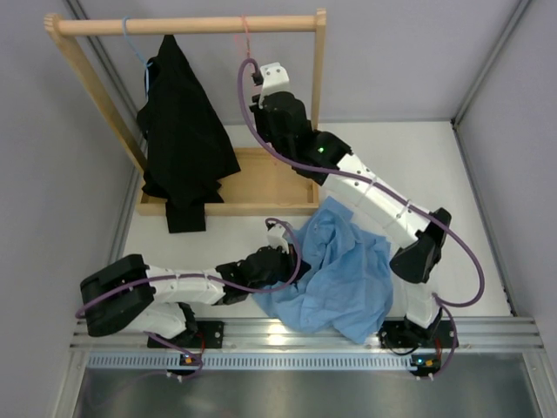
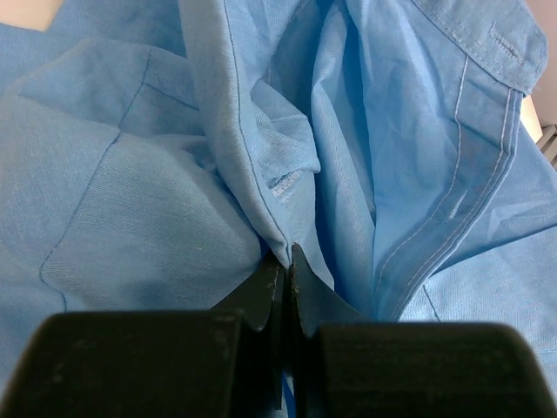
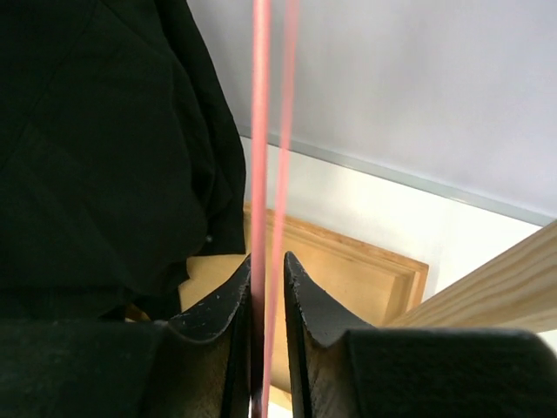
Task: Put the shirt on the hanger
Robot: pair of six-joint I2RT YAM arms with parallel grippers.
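The shirt lies heaped at lower centre, a fold pinched in my left gripper. At upper centre, my right gripper straddles the hanger on its rail. By my judgement, the hanging itself is all still to do.

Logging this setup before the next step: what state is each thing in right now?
Light blue button-up fabric shirt: crumpled on the table, off any hanger.
Thin pink wire hanger: hanging from the wooden rack's rail, bare.
Black garment: hung on the rack by a thin blue hanger.
Left pincer: shut on the shirt's fabric.
Right pincer: slightly open around the pink hanger's wires.
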